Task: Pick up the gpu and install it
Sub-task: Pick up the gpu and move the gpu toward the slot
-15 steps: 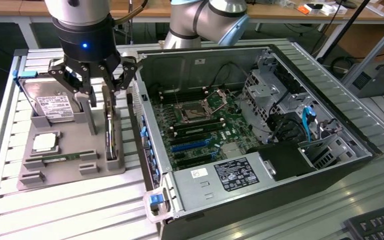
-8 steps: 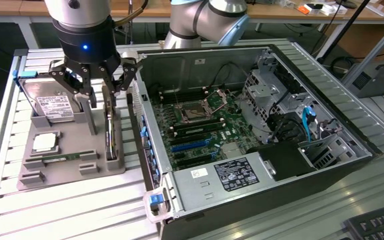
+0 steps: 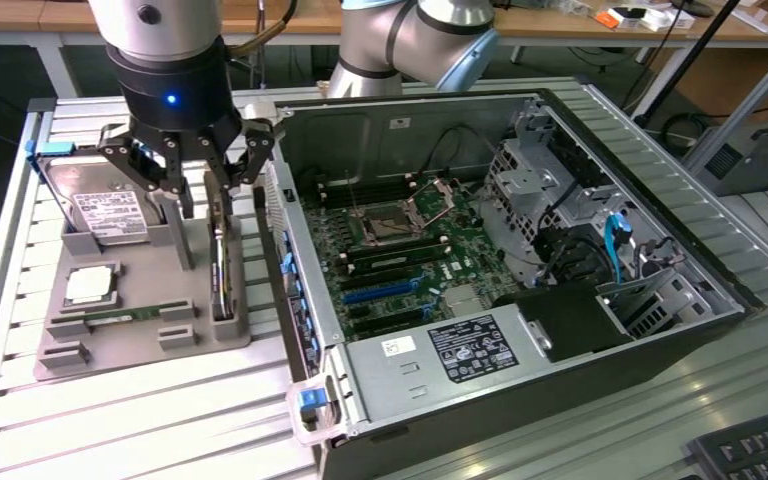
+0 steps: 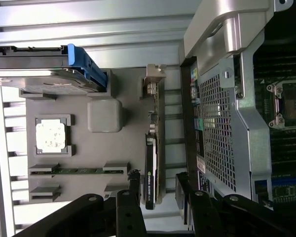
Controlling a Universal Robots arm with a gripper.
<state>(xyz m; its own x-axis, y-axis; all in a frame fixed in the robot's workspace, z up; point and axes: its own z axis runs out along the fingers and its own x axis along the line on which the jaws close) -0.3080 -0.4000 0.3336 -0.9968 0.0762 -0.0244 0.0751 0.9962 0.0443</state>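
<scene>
Alignment across the card's thin edge is the relation that matters. The gpu (image 3: 228, 285) stands on edge in a slot of the grey holder tray (image 3: 131, 345), on the side of the tray nearest the open computer case (image 3: 704, 290). Its long axis runs parallel to the case's side wall, from the tray's front edge back toward the arm. The tray rests on the ribbed worktop (image 3: 11, 400), with the hard drive (image 3: 107, 212) propped at its far corner, well apart from the card.

The end effector (image 3: 207, 228) hangs directly over the gpu with its fingers partly open and holding nothing. In the wrist view the card runs lengthwise into the gap, one finger on each flat side, so the fingers would close across its thickness rather than along its length. The gpu therefore lies straight below, not off to either side. Whether the fingertips are down level with the card's top edge or just above it I cannot tell. No contact shows. The card sits fully in its slot, not yet lifted.
</scene>
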